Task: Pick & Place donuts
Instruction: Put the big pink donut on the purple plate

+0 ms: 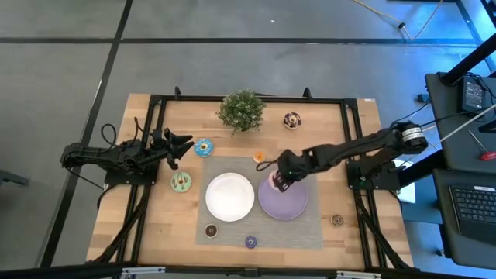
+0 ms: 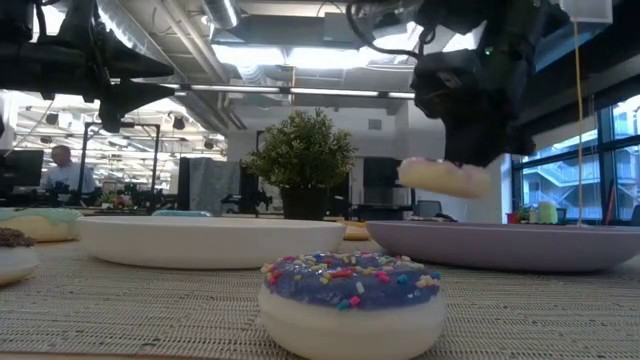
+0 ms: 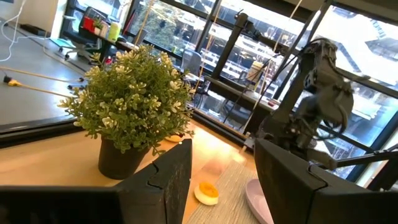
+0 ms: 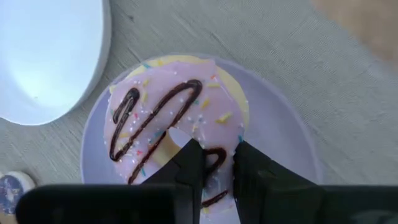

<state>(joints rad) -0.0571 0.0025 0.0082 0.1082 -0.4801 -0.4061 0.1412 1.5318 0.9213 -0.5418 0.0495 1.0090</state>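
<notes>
The right tool [image 4: 211, 163] is seen clenched on the ring of the pink donut [image 4: 177, 118], one dark finger passed through the hole and the other set against the outer edge. The donut is a round ring with glossy pink frosting, dark chocolate squiggles and coloured sprinkles over a pale yellow base, and in the low view it is held clear above the smooth, round purple plate [image 1: 284, 203], near the plate's left rim. Beside that plate, a glossy white plate [image 1: 229, 195] is set on the woven grey mat [image 1: 310, 232], which is laid on the light wooden desk [image 1: 349, 143]. A small purple donut [image 2: 351, 297] with sprinkles on a cream base lies on the mat's near edge, and a small orange donut [image 1: 259, 157] at its far edge. The left tool [image 1: 183, 145] is held released above the desk's left side, close to the blue donut [image 1: 204, 146], with the green donut [image 1: 181, 182] nearby. A bushy green potted plant [image 1: 242, 109] stands at the far edge.
</notes>
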